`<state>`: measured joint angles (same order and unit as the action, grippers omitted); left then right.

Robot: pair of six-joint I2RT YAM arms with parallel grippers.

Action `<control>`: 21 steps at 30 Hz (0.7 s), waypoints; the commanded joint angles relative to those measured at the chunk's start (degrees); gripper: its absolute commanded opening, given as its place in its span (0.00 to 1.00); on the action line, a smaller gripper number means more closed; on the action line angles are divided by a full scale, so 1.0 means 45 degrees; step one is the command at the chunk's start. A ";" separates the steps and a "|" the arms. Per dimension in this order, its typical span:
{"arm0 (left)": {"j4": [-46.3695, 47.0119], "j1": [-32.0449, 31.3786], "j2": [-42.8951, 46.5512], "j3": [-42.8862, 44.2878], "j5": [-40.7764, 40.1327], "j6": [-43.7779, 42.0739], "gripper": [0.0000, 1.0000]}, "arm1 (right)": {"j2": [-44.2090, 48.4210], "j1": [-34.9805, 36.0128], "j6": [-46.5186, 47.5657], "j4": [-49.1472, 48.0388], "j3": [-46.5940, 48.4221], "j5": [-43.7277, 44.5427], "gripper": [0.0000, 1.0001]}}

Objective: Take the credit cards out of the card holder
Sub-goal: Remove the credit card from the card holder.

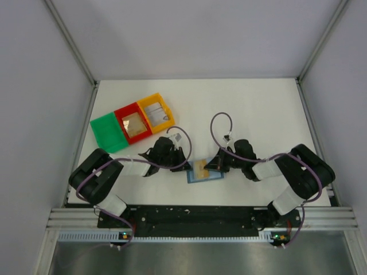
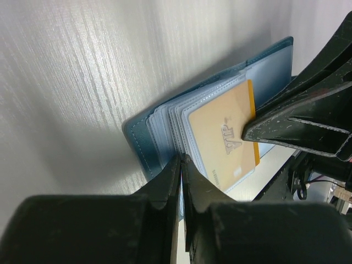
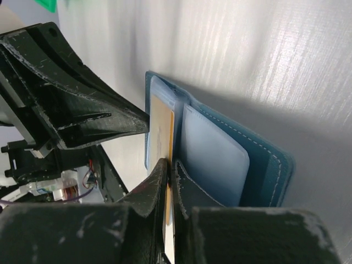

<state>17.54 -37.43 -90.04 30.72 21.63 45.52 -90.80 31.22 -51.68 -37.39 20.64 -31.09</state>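
In the upper left of the top view we saw three trays in a row. The green tray (image 1: 108, 133) came first. The red tray (image 1: 118, 119) held one card (image 1: 135, 125), and the yellow tray (image 1: 150, 100) held another card (image 1: 158, 114). So we think two cards were already out.

Near the middle, the left gripper (image 2: 181, 168) was clenched on the edge of the card holder (image 2: 140, 137). The card holder lay open on the table (image 1: 258, 109), between the two arms. A gold card (image 2: 220, 137) sat in one of its clear pockets.

On the right, the right gripper (image 3: 169, 170) pinched the edge of the gold card. Most of the card was inside the pocket, so pulling it out was not done yet.

The pockets were cloudy and stacked, so we could not tell if more cards hid inside. The cards in the trays were too small to read.
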 commanded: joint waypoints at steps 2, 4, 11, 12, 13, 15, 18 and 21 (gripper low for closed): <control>-0.0890 0.0056 -0.0343 -0.0206 -0.0880 -0.0584 0.08 | 0.0023 -0.0083 0.0137 -0.1359 -0.0075 -0.1215 0.00; -0.0890 0.0056 -0.0323 -0.0225 -0.0900 -0.0564 0.08 | -0.0016 -0.0199 0.0137 -0.1496 -0.0173 -0.1294 0.03; -0.0715 0.0075 -0.0031 -0.0362 -0.0822 -0.0428 0.08 | -0.0719 -0.0786 -0.0253 -0.2842 -0.0701 -0.1918 0.07; -0.0676 0.0056 0.0028 -0.0400 -0.0764 -0.0369 0.08 | -0.0855 -0.0767 -0.0292 -0.2960 -0.0701 -0.1996 0.09; -0.0598 0.0056 0.0144 -0.0401 -0.0724 -0.0330 0.08 | -0.0992 -0.0766 -0.0389 -0.3135 -0.0681 -0.2074 0.09; -0.0558 0.0056 0.0379 -0.0420 -0.0685 -0.0252 0.08 | -0.1207 -0.0786 -0.0565 -0.3545 -0.0701 -0.2172 0.09; -0.0577 0.0056 0.0867 -0.0382 -0.0568 -0.0115 0.09 | -0.1500 -0.0786 -0.0761 -0.3956 -0.0682 -0.2329 0.09; -0.0753 0.0017 0.1374 -0.0187 -0.0432 0.0002 0.10 | -0.1559 -0.0766 -0.0820 -0.4036 -0.0642 -0.2348 0.09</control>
<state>15.57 -37.28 -87.55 29.80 20.25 45.30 -97.23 28.16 -54.52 -49.19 17.63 -39.33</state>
